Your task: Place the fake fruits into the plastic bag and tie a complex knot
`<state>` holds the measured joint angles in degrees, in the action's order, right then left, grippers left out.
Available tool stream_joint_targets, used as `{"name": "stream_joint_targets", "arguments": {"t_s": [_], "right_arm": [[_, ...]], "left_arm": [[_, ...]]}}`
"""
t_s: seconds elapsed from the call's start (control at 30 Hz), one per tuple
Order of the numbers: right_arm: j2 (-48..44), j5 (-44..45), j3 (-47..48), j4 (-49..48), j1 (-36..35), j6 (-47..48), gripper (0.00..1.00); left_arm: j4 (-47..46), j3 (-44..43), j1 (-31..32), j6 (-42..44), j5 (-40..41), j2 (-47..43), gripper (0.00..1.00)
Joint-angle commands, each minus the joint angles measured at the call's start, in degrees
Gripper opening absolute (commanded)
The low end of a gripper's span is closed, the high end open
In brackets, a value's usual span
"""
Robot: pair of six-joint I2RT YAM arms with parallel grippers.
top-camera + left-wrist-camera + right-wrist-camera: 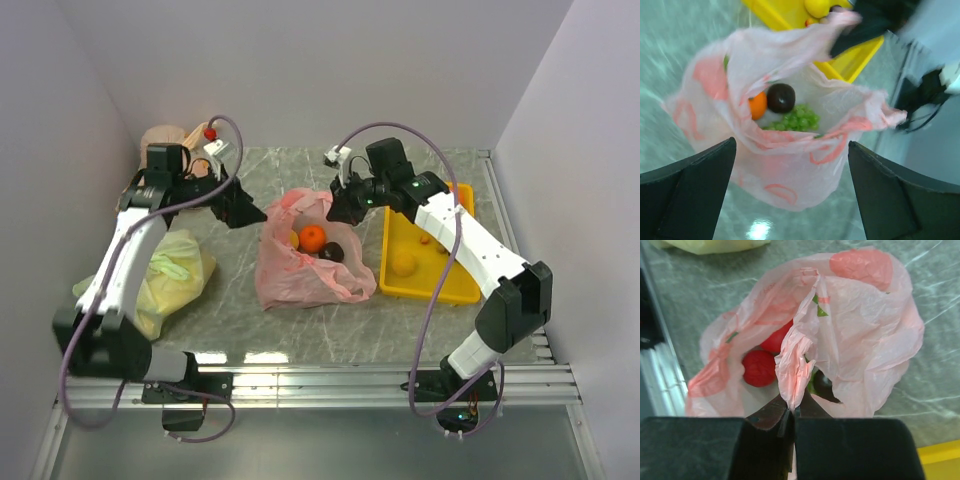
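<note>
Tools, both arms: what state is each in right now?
Left tool: open, holding nothing.
Right tool: closed on a fold of the bag.

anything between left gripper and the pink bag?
Nothing. Top external shows only bare table between the left gripper and the pink bag; left wrist agrees.

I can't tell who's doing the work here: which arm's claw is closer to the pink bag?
Right. The right gripper is pinched shut on the rim of the pink bag, touching it. The left gripper hangs open just off the bag's other side, apparently not touching.
</note>
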<state>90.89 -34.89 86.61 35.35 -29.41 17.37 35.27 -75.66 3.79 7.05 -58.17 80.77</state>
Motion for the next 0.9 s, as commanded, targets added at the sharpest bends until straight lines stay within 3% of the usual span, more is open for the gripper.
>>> {"name": "stream_joint_targets", "arguments": {"t_s": [0.0, 0.03, 0.2, 0.4, 0.6, 0.87], "right_arm": [[-1.43, -1.75, -0.74, 0.33, 1.28, -8.38, 0.00], [-0.98, -2.36, -0.56, 0.33, 2.15, -9.44, 0.00], [2.09, -3.25, 0.14, -0.90, 4.71, -14.46, 0.00], [3.50, -2.72, 0.31, -1.69, 5.59, -14.55, 0.00], [4.38, -3.69, 0.75, -1.69, 5.77, -15.16, 0.00], [4.65, -4.48, 0.93, -2.13, 5.77, -15.96, 0.00]], "left_arm": [[8.56, 0.42, 6.54, 19.63, 2.08, -8.50, 0.99], [11.03, 1.03, 9.10, 26.37, 3.75, -9.92, 0.99], [7.46, 8.76, 29.82, 40.29, 18.15, -15.20, 0.88], [6.13, 6.06, 41.97, 49.62, 22.75, -10.38, 0.81], [8.23, 3.51, 46.13, 56.75, 22.31, -5.47, 0.69], [5.96, 3.24, 49.73, 63.26, 24.07, -2.02, 0.68]]}}
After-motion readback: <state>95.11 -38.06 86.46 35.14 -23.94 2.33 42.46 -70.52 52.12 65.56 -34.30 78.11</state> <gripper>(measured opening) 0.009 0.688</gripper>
